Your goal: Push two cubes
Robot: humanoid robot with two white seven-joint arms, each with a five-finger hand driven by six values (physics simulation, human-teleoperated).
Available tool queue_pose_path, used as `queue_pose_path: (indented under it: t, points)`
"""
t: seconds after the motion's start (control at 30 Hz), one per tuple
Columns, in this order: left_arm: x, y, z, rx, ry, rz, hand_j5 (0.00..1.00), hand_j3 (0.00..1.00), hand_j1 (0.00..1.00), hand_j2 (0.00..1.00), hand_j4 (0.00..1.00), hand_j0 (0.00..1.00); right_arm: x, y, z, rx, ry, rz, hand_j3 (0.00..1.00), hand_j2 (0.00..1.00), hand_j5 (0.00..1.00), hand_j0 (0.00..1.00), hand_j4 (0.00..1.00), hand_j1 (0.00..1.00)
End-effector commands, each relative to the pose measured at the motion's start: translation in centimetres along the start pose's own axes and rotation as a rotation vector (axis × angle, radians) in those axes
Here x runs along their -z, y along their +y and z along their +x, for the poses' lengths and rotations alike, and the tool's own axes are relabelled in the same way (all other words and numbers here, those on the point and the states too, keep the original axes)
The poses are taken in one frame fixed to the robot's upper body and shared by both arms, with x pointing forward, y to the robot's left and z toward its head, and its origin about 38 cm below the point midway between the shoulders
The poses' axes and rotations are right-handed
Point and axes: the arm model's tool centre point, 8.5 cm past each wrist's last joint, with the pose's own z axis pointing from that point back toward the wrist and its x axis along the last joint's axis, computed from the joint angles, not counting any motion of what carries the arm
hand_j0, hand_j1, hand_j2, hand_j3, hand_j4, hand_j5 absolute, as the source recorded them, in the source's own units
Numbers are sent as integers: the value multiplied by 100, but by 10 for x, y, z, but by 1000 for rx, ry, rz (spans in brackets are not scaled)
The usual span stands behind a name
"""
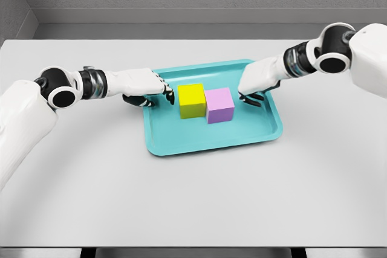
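On the grey desk [193, 197] I see the teal plastic tray [181, 143] holding the yellow cube [192, 101] touching the pink cube [219, 105], so the push looks about finished, with my left hand [142, 86] and right hand [257, 83] flanking them, fingers loosely curled and holding nothing, and next I'd back both away.

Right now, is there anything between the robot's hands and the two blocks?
Nothing visible is. The left hand sits just left of the yellow cube, and the right hand just right of the pink cube. Only bare teal tray shows in each gap. The cubes sit side by side, seemingly touching.
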Motion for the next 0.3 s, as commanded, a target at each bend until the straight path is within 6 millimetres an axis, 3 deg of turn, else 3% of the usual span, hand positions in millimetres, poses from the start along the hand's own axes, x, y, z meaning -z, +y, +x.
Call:
queue_pose_path:
  t: [0.0, 0.17, 0.23, 0.27]
  points:
    - [0, 1, 0, -6, -1, 5, 64, 64, 64, 64, 64, 64, -5, 0, 0, 48, -21, -33, 17, 17, 17, 17, 17, 17]
    - [-1, -1, 0, -8, 0, 5, 64, 64, 64, 64, 64, 64, -11, -2, 11, 73, -71, -77, 17, 17, 17, 17, 17, 17]
    - [-6, 3, -3, -17, 8, 28, 71, 71, 71, 71, 71, 71, -17, -3, 19, 61, -91, -88, 17, 17, 17, 17, 17, 17]
    - [-8, 8, -4, -18, 11, 47, 100, 100, 100, 100, 100, 100, -18, -1, 19, 67, -90, -90, 16, 16, 16, 16, 16, 16]
